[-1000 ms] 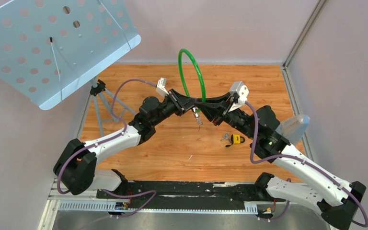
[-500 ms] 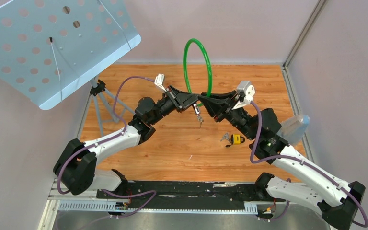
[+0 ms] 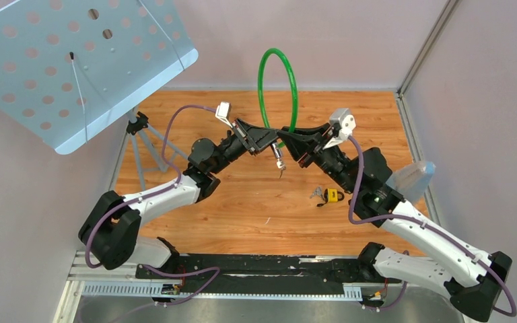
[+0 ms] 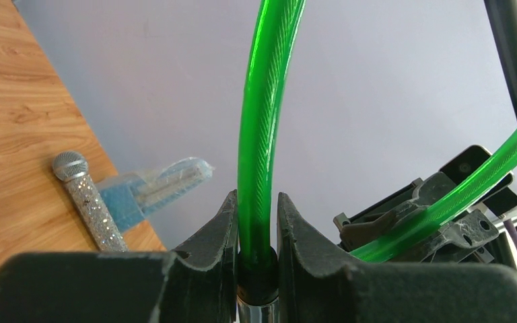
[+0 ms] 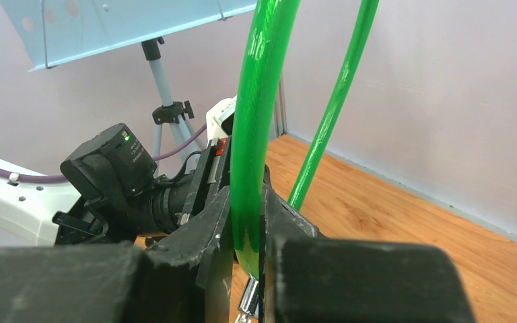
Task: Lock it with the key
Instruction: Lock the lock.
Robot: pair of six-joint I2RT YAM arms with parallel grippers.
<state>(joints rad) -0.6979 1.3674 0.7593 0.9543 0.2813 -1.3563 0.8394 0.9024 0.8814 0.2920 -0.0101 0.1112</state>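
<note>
Both jaws clamp the ends of a glossy green cable (image 4: 259,134), arched upward.

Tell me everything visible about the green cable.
The green cable is a glossy, translucent plastic-sheathed loop with a braided core showing through. It stands upright, clear of the table. The left gripper clamps one end at a dark collar; the right gripper clamps the other end. A small metal part hangs beneath where they meet.

Green cable lock (image 3: 277,50) arches up centrally; tripod (image 3: 137,125) blocks left rear; padlock (image 3: 334,196) lies centre-right.
</note>
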